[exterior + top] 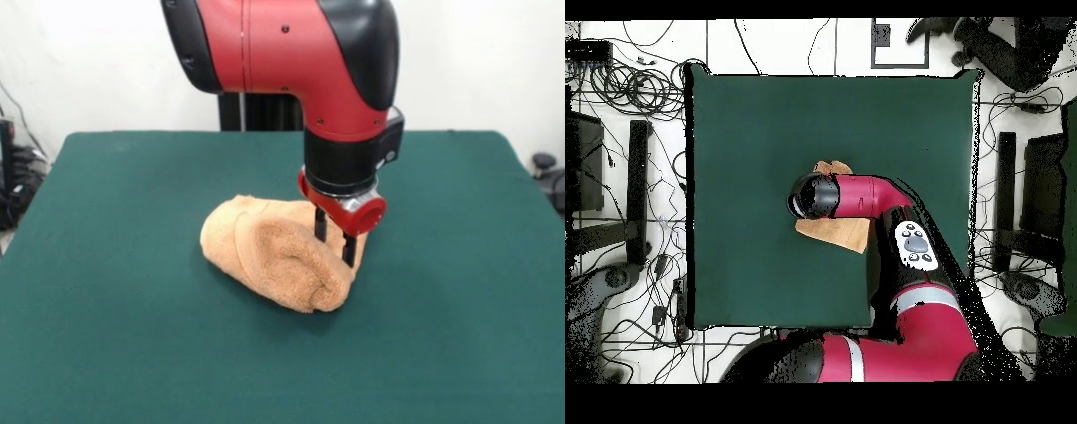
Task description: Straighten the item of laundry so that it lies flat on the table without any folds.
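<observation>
Dark green felt of the table (106,353) fills the foreground in the front view, bare up to a peach towel (274,252) bunched into a thick roll near the table's middle. Its nearest end curls over on itself in a rounded fold, and the fluffy cloth lies heaped rather than spread.

Above the towel's right end hangs the red and black arm (291,53), coming down from the pedestal at the far side. Its gripper (335,237) points straight down, two dark fingers (320,223) set a narrow gap apart and pressed against the towel's upper edge; whether cloth is pinched between them cannot be told, since the towel's bulk hides the tips.

From overhead, the arm (905,240) reaches in from the table's bottom edge and covers most of the towel (840,233), of which only a peach corner on either side of the wrist shows, near the centre of the green table (745,130). Cables (635,85) lie tangled on the floor beyond the table's left edge.
</observation>
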`<act>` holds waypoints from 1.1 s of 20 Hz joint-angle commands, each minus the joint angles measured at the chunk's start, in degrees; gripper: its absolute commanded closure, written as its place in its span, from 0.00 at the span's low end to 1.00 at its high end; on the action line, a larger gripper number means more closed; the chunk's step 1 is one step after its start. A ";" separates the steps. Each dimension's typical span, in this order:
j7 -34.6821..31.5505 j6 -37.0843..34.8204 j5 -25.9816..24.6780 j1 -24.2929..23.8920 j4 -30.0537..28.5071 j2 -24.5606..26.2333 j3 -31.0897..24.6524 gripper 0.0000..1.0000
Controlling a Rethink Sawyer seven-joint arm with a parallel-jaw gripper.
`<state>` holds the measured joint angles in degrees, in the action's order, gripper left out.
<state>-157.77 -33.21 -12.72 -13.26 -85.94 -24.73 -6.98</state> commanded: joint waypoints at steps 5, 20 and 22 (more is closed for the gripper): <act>5.77 -0.31 -2.48 2.32 0.59 1.87 -4.44 0.00; 7.39 -2.90 -1.83 0.56 -0.86 0.99 -5.05 0.00; 7.58 -3.82 -1.65 0.41 -0.77 1.11 -5.04 1.00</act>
<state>-157.77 -33.20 -12.77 -13.20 -85.90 -24.55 -6.99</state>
